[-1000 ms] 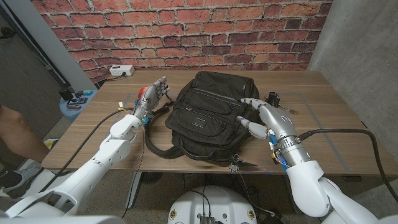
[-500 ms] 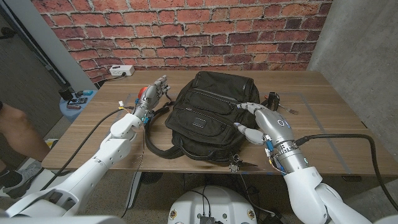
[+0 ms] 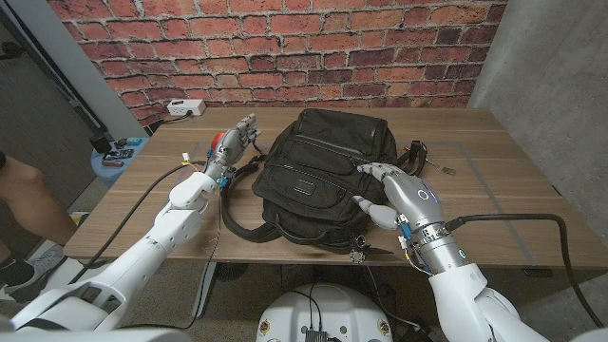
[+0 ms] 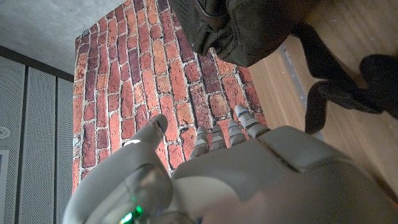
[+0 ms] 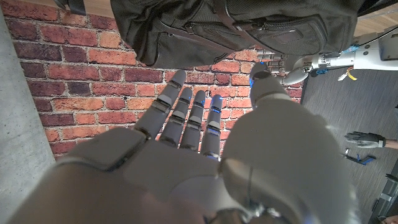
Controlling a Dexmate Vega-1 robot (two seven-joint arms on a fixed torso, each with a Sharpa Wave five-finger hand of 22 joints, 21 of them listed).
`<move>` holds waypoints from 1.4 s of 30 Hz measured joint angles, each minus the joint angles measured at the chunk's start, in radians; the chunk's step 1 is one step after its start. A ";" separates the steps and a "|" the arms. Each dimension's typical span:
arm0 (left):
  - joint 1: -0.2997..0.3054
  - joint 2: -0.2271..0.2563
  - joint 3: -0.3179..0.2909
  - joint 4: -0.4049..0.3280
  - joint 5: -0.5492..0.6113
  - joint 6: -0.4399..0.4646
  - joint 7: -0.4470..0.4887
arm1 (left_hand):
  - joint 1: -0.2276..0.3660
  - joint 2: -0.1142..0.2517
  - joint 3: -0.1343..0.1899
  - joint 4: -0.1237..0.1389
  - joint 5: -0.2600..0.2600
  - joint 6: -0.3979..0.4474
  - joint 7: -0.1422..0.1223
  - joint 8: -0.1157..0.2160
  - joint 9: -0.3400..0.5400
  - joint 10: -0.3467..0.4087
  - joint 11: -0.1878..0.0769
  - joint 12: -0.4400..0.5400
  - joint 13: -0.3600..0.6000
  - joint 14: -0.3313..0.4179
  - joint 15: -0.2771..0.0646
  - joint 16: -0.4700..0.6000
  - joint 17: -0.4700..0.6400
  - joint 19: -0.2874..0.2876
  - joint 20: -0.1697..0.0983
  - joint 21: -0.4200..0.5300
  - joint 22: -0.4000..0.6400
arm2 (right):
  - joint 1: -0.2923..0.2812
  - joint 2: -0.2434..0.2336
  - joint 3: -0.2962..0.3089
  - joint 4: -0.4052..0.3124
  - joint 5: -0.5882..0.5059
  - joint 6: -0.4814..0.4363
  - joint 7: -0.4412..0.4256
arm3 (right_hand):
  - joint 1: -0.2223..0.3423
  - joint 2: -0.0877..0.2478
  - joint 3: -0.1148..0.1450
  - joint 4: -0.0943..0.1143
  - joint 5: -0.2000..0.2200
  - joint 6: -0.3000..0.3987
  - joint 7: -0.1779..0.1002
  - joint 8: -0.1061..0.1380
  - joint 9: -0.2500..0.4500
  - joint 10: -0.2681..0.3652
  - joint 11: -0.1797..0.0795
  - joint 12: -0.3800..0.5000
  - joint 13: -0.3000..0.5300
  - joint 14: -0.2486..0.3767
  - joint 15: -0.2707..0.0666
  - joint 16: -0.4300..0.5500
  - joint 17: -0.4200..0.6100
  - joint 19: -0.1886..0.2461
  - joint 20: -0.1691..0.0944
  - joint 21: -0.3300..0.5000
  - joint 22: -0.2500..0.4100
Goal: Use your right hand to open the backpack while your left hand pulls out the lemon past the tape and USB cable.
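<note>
Moved in over the last second: right hand [image 3: 397,190], shifted slightly leftward and down the frame, still lying over the right flank of the black backpack [image 3: 318,171] at picture centre, fingertips [image 3: 366,168] reaching onto the fabric near the zip lines. Fingers spread and extended, nothing grasped; seen the same in the right wrist view, where the right hand [image 5: 205,155] is splayed with the backpack [image 5: 236,28] beyond the fingertips. Cannot tell whether the fingertips actually press the fabric or hover just above. Left hand [image 3: 236,144] unchanged, standing at the upper left of the bag, just beside its left edge, fingers straight and apart, empty; likewise open in the left wrist view [image 4: 205,168], with the backpack [image 4: 242,28] ahead and a strap [image 4: 329,87] trailing across the wood. Backpack itself unshifted, zipped, flat on the tabletop, straps spilling toward the lower left. Lemon, tape and USB cable presumably inside, hidden by the closed bag. Probable meaning: approach phase nearly finished, opening not yet begun; next need looks like finding a zipper pull or flap edge under the right fingers, with the left waiting close to reach in.
</note>
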 measured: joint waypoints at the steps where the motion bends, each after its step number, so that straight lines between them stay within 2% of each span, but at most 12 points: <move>1: -0.008 -0.003 0.002 0.011 0.000 -0.002 -0.005 | 0.000 0.000 0.000 0.000 0.000 0.000 0.000 0.000 0.000 0.000 0.000 0.000 0.000 0.000 0.000 0.000 0.000 0.000 0.000 0.000 0.000 | 0.002 0.002 -0.006 0.002 -0.016 -0.005 0.003 | 0.002 -0.002 0.000 0.000 0.000 0.002 -0.002 0.000 0.000 0.000 0.000 0.000 0.000 0.001 0.001 0.000 0.000 0.000 0.000 0.000 0.000; 12: -0.066 -0.032 0.018 0.087 0.003 -0.020 -0.051 | 0.000 0.000 0.000 0.000 0.000 0.000 0.000 0.000 0.000 0.000 0.000 0.000 0.000 0.000 0.000 0.000 0.000 0.000 0.000 -0.004 0.000 | 0.016 0.030 -0.065 0.017 -0.120 -0.048 0.032 | 0.006 -0.006 -0.001 0.007 0.000 0.005 -0.005 -0.004 0.000 0.007 -0.007 0.000 0.005 0.011 0.000 0.004 0.005 0.009 -0.002 0.000 0.000; 28: -0.079 -0.042 0.023 0.095 0.007 -0.024 -0.050 | 0.004 -0.004 -0.004 -0.004 0.000 0.000 0.000 0.000 0.000 0.000 0.000 0.000 0.000 0.000 0.000 0.000 0.000 0.005 0.005 -0.007 0.000 | -0.004 0.042 -0.086 0.017 -0.120 -0.048 0.032 | 0.006 -0.006 -0.001 0.013 0.007 0.005 -0.005 -0.010 0.000 0.007 -0.007 -0.001 0.005 0.011 0.000 0.004 0.008 0.013 0.002 0.000 0.000; 29: -0.076 -0.040 0.023 0.092 0.007 -0.023 -0.047 | 0.004 -0.004 -0.004 -0.004 0.000 0.000 0.000 0.000 0.000 0.000 0.000 0.000 0.000 0.000 0.000 0.000 0.000 0.005 0.005 -0.007 0.000 | -0.007 0.041 -0.086 0.017 -0.160 -0.074 0.047 | 0.006 -0.006 -0.003 0.014 0.007 0.005 -0.005 -0.010 0.000 0.007 -0.007 -0.001 0.007 0.011 0.000 0.004 0.009 0.013 0.002 0.000 0.000; 42: -0.011 -0.013 0.000 0.012 -0.003 -0.010 0.007 | 0.004 -0.004 -0.004 -0.004 0.000 0.000 0.000 0.000 0.000 0.000 0.000 0.000 0.000 0.000 0.000 0.000 0.000 0.005 0.005 -0.011 0.000 | -0.041 0.023 -0.074 0.034 -0.167 -0.073 0.006 | 0.006 -0.006 -0.004 0.016 0.007 0.008 -0.009 -0.010 0.000 0.007 -0.007 -0.001 0.009 0.013 0.002 0.004 0.012 0.018 -0.003 -0.006 0.000</move>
